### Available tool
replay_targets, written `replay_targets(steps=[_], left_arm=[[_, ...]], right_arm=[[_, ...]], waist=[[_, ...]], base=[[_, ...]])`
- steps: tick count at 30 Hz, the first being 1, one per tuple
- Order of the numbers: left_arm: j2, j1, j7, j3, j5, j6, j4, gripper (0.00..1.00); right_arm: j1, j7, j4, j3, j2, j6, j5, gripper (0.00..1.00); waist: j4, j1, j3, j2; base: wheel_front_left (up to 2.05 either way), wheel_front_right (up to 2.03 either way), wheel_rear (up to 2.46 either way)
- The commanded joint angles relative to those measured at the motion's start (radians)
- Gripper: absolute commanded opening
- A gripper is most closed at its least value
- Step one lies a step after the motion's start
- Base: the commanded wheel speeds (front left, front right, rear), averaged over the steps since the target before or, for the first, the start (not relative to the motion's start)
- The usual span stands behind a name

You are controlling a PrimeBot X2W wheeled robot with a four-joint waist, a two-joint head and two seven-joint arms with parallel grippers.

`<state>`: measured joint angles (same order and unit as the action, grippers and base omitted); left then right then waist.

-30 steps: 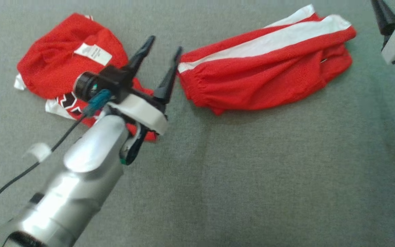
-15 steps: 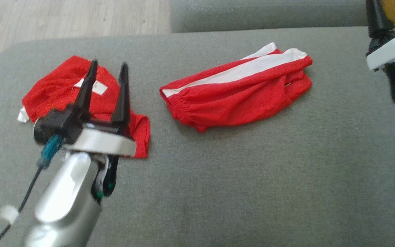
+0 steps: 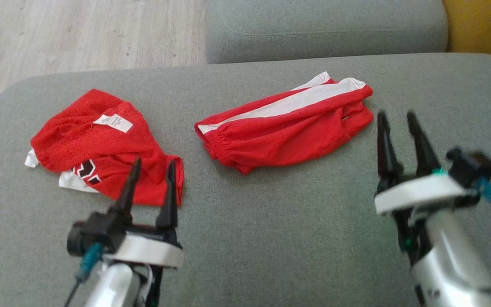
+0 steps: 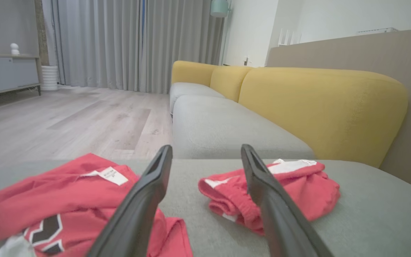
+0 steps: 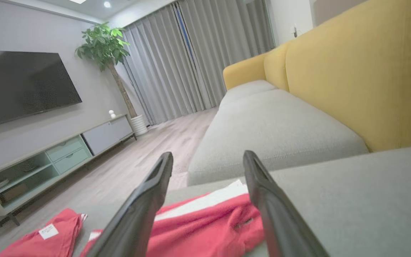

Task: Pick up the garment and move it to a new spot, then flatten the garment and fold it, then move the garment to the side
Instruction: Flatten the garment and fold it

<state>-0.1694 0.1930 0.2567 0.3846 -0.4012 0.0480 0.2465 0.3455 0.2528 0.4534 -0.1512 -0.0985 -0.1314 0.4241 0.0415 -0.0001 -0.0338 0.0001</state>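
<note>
The garment [image 3: 100, 140] lies crumpled on the left part of the grey sofa seat [image 3: 271, 238]. It is red mesh w/ a white care label [image 3: 113, 123] on top and a bit of black, white-outlined print [image 3: 85, 170] at its near edge. Small white parts stick out at its left side.

The left pincer [image 3: 154, 163] hovers at the garment's near-right corner, fingers spread wide, nothing btw. them. In head view its tips overlap the red cloth, but I cannot tell if they touch it.

The right pincer [image 3: 397, 115] is on the right side, also spread wide and empty. Its tips are near the right end of a second red piece [image 3: 284, 132] w/ a white stripe and an elastic band, approx. in the middle of the seat. The two red pieces lie apart, w/ grey fabric btw. them.

Behind the seat: another grey cushion [image 3: 326, 30], a yellow backrest [image 3: 484, 25], a pale wood floor [image 3: 79, 34].
</note>
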Motion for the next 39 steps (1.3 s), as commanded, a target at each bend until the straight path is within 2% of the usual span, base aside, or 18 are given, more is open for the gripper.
replay_targets(steps=[1,5,9,20,26,30,34,39], left_arm=[[0.003,0.016,0.005,-0.051,0.014,-0.009,-0.026,1.00],[0.044,-0.028,0.005,-0.076,0.048,-0.032,-0.014,1.00],[0.070,-0.035,0.005,-0.110,0.075,-0.057,-0.012,1.00],[0.107,0.015,0.005,-0.139,0.120,-0.115,-0.014,1.00],[0.117,0.065,0.005,-0.119,0.130,-0.139,-0.001,1.00],[0.118,0.092,0.005,-0.099,0.123,-0.147,0.005,1.00],[0.119,0.114,0.005,-0.073,0.098,-0.144,0.004,1.00],[0.119,0.124,0.005,-0.063,0.082,-0.134,0.000,1.00]], right_arm=[[-0.006,0.009,-0.043,-0.001,0.016,0.001,-0.017,1.00],[-0.090,0.009,-0.060,0.007,0.041,0.001,-0.058,1.00],[-0.109,0.009,-0.073,0.019,0.047,0.001,-0.072,1.00],[0.006,-0.076,-0.029,0.109,0.048,0.001,-0.117,1.00],[0.206,-0.182,0.153,0.311,0.048,0.001,-0.147,1.00],[0.317,-0.221,0.293,0.451,0.044,0.001,-0.219,1.00],[0.403,-0.251,0.424,0.592,0.035,0.001,-0.273,1.00],[0.474,-0.268,0.551,0.706,0.024,0.001,-0.335,1.00]], waist=[[0.000,0.0001,0.002,-0.0001],[0.002,0.0001,0.000,-0.0001],[0.007,0.0001,-0.008,-0.0001],[0.071,0.0001,-0.104,-0.0001],[0.134,0.0001,-0.186,-0.0001],[0.174,0.0001,-0.216,-0.0001],[0.210,0.0001,-0.238,-0.0001],[0.233,0.0001,-0.253,-0.0001]], base=[[0.00,0.00,0.00],[0.00,0.00,0.00],[0.00,0.00,0.00],[0.00,0.00,0.00],[0.00,0.00,0.00],[0.00,0.00,0.00],[0.00,0.00,0.00],[0.00,0.00,0.00]])
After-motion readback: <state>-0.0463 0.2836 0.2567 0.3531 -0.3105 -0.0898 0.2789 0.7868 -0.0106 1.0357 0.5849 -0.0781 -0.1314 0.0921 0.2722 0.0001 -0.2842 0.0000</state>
